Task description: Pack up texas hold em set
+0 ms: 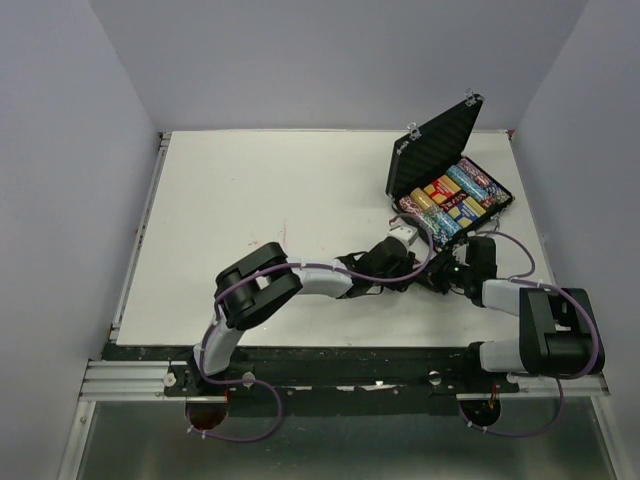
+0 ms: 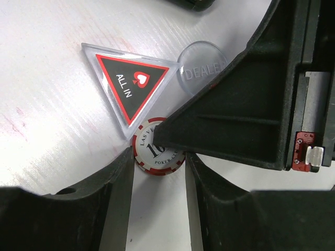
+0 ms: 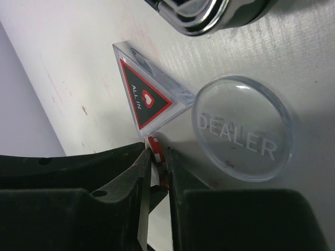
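Step (judged): collecting loose red-white round poker chip (image 3: 153,145) | right claw (image 3: 157,157) clenched on chip | left claw (image 2: 158,178) still closed on its rim | next: carry into open black ribbed case (image 1: 435,150).

The left arm (image 1: 300,275) folds at a raised elbow and stretches its forearm rightward. The right arm (image 1: 545,335) bends back from its base and reaches leftward, so the two wrists meet head-on. The left end effector (image 2: 158,162) has its fingers apart with a chip (image 2: 157,156) between their tips, and they press its rim, while the right end effector (image 3: 157,157) has its fingers nearly together, pinching that chip's faces.
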`<action>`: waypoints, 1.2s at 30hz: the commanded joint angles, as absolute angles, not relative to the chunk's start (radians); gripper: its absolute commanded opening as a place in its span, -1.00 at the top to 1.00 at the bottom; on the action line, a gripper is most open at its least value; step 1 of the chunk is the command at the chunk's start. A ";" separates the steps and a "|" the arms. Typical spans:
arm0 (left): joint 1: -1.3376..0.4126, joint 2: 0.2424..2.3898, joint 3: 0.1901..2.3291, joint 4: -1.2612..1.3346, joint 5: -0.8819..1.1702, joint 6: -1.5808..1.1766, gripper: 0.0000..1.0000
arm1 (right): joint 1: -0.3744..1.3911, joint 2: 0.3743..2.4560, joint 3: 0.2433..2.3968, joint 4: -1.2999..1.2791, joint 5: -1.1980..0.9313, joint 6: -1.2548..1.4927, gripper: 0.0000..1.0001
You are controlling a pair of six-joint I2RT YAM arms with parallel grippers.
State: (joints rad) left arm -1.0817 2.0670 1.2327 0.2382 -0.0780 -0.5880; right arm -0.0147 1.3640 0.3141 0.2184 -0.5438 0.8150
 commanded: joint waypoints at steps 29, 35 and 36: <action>-1.089 1.872 0.844 0.609 -0.037 -0.548 -0.83 | -0.003 1.164 0.382 0.002 -0.364 0.684 0.99; -1.138 1.752 0.766 0.634 -0.139 -0.473 -0.84 | -0.003 1.089 0.573 -0.208 -0.223 0.595 0.99; -1.144 1.734 0.752 0.637 -0.155 -0.462 -0.84 | -0.003 1.088 0.604 -0.234 -0.198 0.577 0.99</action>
